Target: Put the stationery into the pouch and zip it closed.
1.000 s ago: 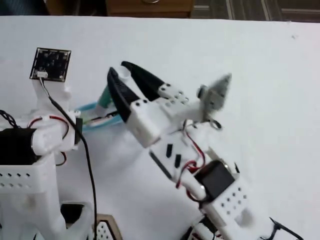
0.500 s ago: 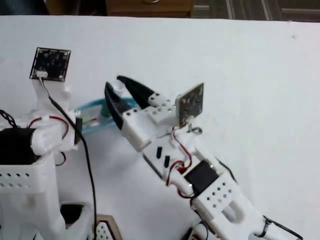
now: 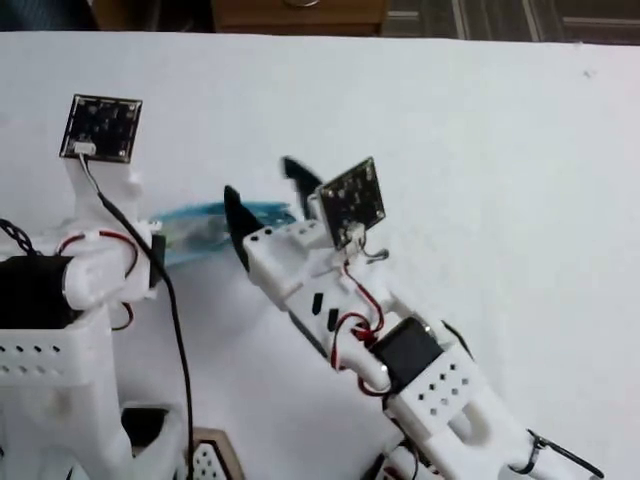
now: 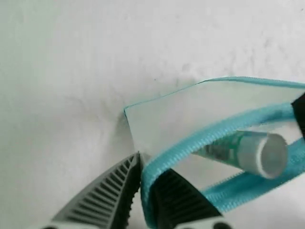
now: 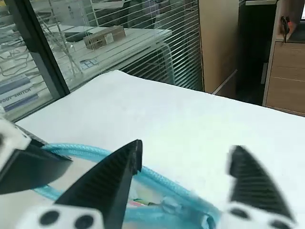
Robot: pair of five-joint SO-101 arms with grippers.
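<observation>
The left gripper [image 4: 140, 164] clamps the zipper edge of the pouch [image 4: 167, 114], which lies on the table's [image 3: 480, 120] left half. The right gripper [image 5: 187, 152] hovers open above it. A glue stick [image 4: 248, 150] sits in the unzipped mouth; zipping appears outstanding

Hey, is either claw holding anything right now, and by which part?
The left claw pinches the pouch by its teal zipper edge, near one end. The right claw is open and holds nothing.

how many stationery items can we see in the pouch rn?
1. A white-capped tube lies in the open mouth of the clear pouch, between its teal zip edges. The left gripper pinches one zip edge nearby. More could be hidden inside, behind the arms.
</observation>
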